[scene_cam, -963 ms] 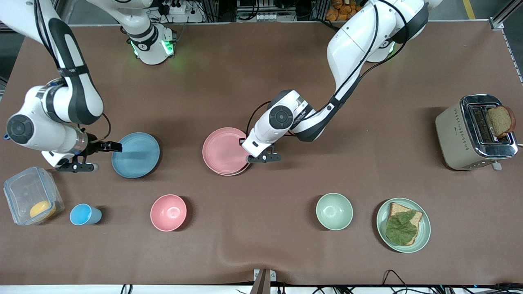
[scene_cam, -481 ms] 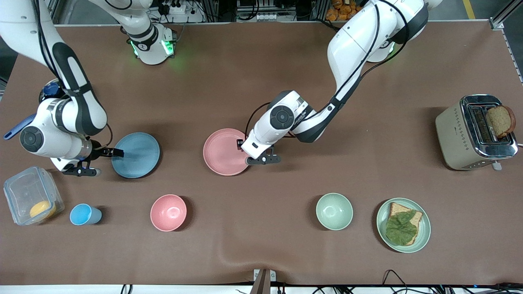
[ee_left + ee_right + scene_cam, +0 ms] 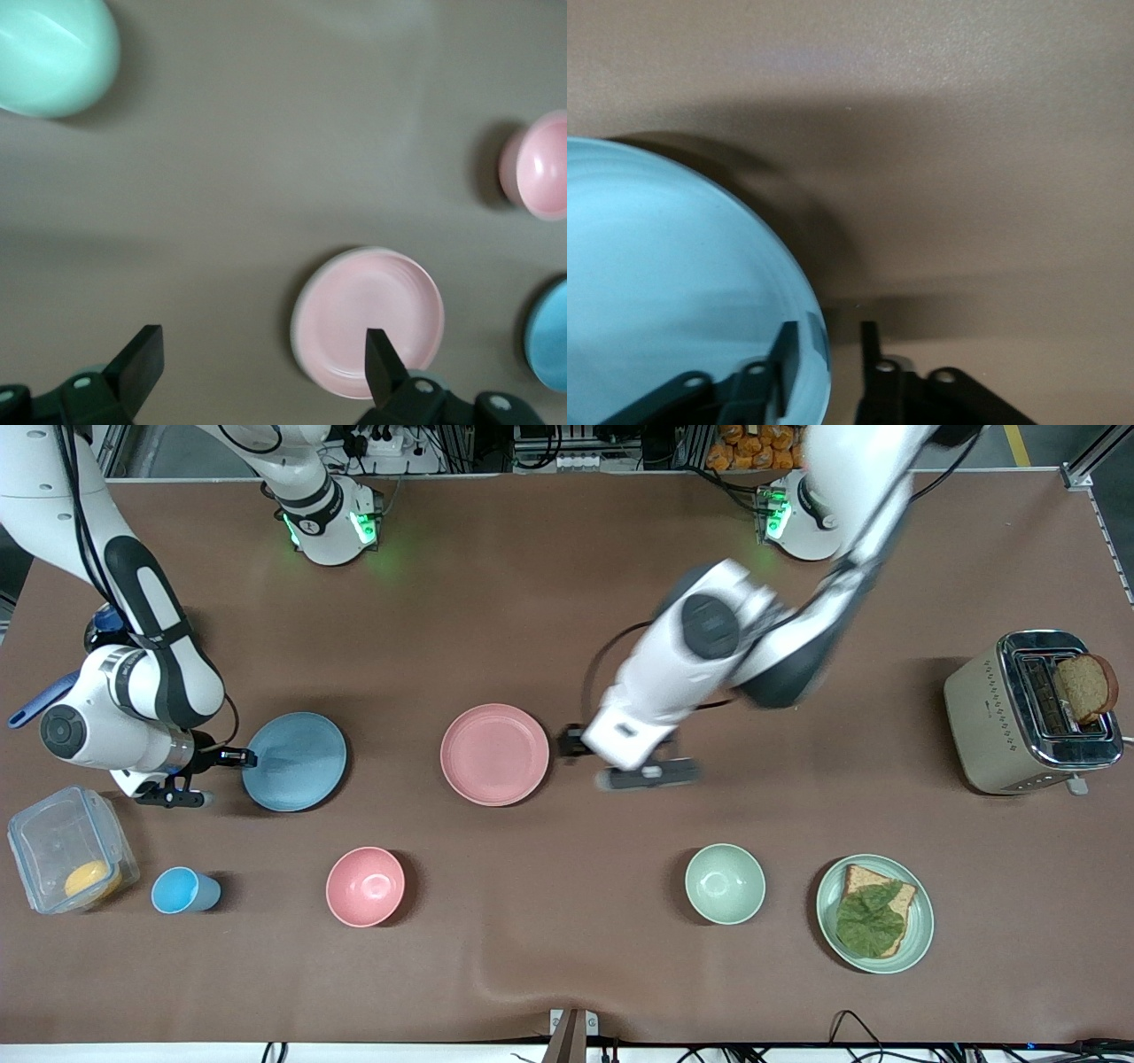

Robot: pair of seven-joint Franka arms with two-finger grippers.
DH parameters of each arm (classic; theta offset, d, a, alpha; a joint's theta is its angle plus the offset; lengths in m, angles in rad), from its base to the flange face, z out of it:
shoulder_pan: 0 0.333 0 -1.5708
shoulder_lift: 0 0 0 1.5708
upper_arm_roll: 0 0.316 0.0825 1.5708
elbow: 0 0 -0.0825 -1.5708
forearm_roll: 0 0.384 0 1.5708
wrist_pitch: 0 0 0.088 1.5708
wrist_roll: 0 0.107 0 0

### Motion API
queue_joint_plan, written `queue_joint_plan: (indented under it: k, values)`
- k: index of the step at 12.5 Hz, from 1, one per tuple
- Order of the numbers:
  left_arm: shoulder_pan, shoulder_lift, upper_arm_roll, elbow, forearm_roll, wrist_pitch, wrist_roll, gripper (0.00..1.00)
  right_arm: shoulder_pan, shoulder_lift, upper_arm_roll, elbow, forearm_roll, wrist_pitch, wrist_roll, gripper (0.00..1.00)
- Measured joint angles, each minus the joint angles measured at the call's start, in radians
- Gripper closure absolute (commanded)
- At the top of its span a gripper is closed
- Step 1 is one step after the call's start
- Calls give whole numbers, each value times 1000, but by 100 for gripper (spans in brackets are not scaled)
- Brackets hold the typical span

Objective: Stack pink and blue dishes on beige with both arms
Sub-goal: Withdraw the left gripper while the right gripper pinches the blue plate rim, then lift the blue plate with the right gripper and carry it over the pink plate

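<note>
The pink plate (image 3: 494,754) lies flat at the table's middle, with only a pale edge of the beige plate (image 3: 301,312) showing under it in the left wrist view. The left gripper (image 3: 620,757), fingers spread and empty, hangs just beside the pink plate toward the left arm's end. Well apart from the pink plate, toward the right arm's end, the right gripper (image 3: 232,765) is closing on the blue plate's (image 3: 294,761) rim. The step in hand looks like the blue plate's pick-up; next it needs lifting level and carrying over the pink plate.

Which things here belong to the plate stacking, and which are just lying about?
Job: pink plate, beige plate beneath it, blue plate, left gripper, right gripper.
Lying about: pink bowl, green bowl, blue cup, toaster, sandwich plate, lidded container.
</note>
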Motion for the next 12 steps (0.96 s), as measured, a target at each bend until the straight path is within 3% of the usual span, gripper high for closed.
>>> queue_joint_plan:
  k: [5,9,12]
  values:
    - [253,-237,5,-17,17,-323,300,0,0,-1,3,13,5,-20,-26,100]
    - [338,-303,4,-30,17,-403,405,0,-1,-2,6,130,5,-215,-72,100]
    - [345,-315,4,-36,17,-432,421,0,0,-27,52,220,6,-371,-78,100]
